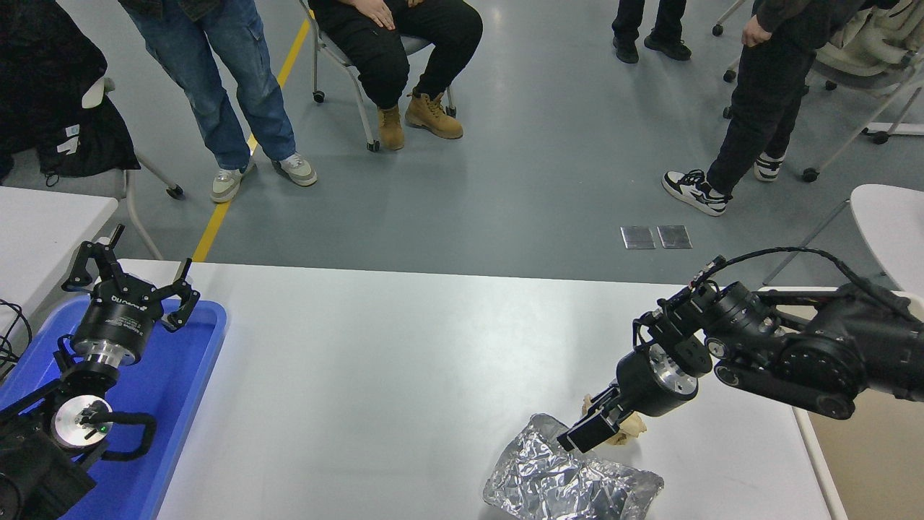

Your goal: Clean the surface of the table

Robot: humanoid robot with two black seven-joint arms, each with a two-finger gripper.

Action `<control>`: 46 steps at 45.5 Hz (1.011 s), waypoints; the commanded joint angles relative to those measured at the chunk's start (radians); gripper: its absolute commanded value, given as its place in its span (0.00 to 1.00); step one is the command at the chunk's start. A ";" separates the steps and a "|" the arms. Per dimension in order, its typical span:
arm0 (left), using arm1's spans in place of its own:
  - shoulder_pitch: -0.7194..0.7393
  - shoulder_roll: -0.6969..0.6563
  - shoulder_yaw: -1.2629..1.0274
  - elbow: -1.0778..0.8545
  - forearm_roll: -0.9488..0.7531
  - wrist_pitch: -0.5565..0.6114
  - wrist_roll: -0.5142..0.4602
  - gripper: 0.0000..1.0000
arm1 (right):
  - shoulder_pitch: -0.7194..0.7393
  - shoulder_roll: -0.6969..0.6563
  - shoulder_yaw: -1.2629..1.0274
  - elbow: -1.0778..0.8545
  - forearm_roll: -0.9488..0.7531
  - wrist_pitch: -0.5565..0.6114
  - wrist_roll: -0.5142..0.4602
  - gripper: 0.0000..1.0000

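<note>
The table surface (pixel 404 347) is a wide glossy white top. A crumpled brown paper ball (pixel 629 426) lies on it at the front right, touching the upper edge of a crumpled sheet of silver foil (pixel 570 484). My right gripper (pixel 577 437) reaches in from the right and sits low over the paper ball, hiding most of it, with its tip at the foil's upper edge. It grips nothing. My left gripper (pixel 133 278) is parked open and empty above the blue tray (pixel 180 390) at the lower left.
Several people stand or sit beyond the table's far edge, one on a wheeled chair (pixel 346 65). Smaller white tabletops show at the left edge (pixel 43 224) and the right edge (pixel 888 217). The table's right edge runs beneath my right arm.
</note>
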 commanded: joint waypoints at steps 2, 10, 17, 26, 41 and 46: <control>0.000 0.000 0.000 0.000 0.000 0.000 0.000 1.00 | -0.044 0.023 0.015 -0.037 -0.011 -0.001 0.000 0.98; 0.000 0.000 0.000 0.000 0.000 0.000 0.000 1.00 | -0.081 0.020 0.017 -0.048 -0.014 -0.001 0.000 0.98; 0.000 0.000 0.000 0.000 0.000 0.000 0.000 1.00 | -0.101 0.021 0.017 -0.056 -0.014 -0.033 0.001 0.97; 0.000 0.000 0.000 0.000 0.000 0.000 0.000 1.00 | -0.114 0.020 0.017 -0.060 -0.016 -0.047 0.001 0.93; 0.000 0.000 0.000 0.000 0.000 0.000 0.000 1.00 | -0.142 0.018 0.015 -0.094 -0.016 -0.080 0.001 0.86; 0.000 0.000 0.000 0.000 0.000 0.000 0.000 1.00 | -0.159 0.018 0.012 -0.122 -0.016 -0.094 0.001 0.86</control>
